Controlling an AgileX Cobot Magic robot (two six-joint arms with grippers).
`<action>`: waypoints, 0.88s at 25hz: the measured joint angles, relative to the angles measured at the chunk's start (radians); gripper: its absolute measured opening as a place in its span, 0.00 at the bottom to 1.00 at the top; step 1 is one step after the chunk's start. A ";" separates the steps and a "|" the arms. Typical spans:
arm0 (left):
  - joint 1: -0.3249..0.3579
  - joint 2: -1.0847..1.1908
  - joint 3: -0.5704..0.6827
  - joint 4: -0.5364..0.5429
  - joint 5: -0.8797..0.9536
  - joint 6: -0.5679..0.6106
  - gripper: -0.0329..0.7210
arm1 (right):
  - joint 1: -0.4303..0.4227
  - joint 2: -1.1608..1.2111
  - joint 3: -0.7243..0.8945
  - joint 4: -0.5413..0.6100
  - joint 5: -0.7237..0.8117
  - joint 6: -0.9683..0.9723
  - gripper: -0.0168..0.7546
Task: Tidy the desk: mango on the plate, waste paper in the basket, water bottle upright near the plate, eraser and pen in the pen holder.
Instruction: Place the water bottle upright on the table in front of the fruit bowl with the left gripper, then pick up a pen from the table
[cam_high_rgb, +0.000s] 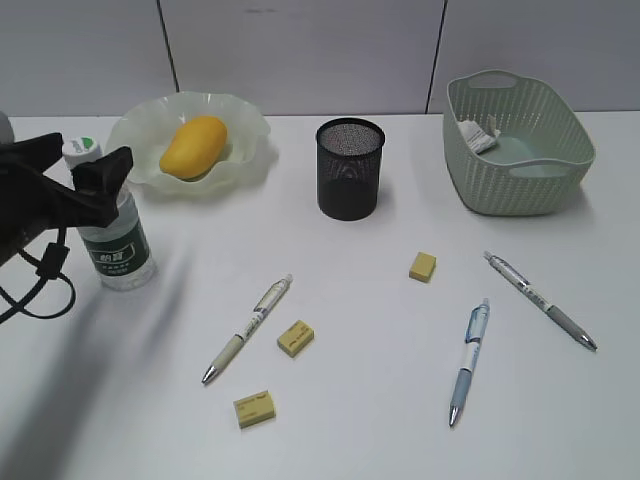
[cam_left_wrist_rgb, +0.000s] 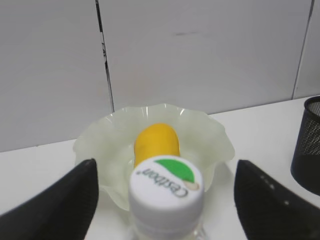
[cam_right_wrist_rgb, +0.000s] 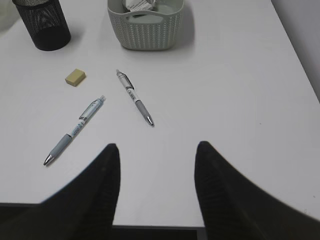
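Observation:
The water bottle (cam_high_rgb: 115, 240) stands upright on the desk (cam_high_rgb: 360, 420), just left of the plate (cam_high_rgb: 250, 130), which holds the mango (cam_high_rgb: 193, 147). My left gripper (cam_high_rgb: 80, 158) is open, one finger on each side of the bottle's white cap (cam_left_wrist_rgb: 167, 187), with a gap on both sides. Waste paper (cam_high_rgb: 478, 133) lies in the basket (cam_high_rgb: 520, 190). Three pens (cam_high_rgb: 247, 328) (cam_high_rgb: 468, 360) (cam_high_rgb: 540, 298) and three erasers (cam_high_rgb: 422, 266) (cam_high_rgb: 295, 338) (cam_high_rgb: 254, 408) lie on the desk in front of the pen holder (cam_high_rgb: 350, 168). My right gripper (cam_right_wrist_rgb: 156, 146) hangs open and empty over the desk's near edge.
A grey panelled wall (cam_high_rgb: 300, 50) runs behind the desk. In the right wrist view the desk's right edge (cam_right_wrist_rgb: 295, 55) lies beyond the two pens (cam_right_wrist_rgb: 75, 131) (cam_right_wrist_rgb: 134, 96), with one eraser (cam_right_wrist_rgb: 75, 77) near the pen holder (cam_right_wrist_rgb: 42, 25).

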 joint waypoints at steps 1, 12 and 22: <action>0.000 -0.016 0.000 -0.004 0.007 0.004 0.90 | 0.000 0.000 0.000 0.000 0.000 0.000 0.53; 0.000 -0.341 0.000 0.000 0.311 0.010 0.87 | 0.000 0.000 0.000 0.000 0.000 -0.001 0.53; 0.000 -0.627 -0.242 -0.052 1.203 0.010 0.82 | 0.000 0.000 0.000 0.000 0.000 -0.001 0.53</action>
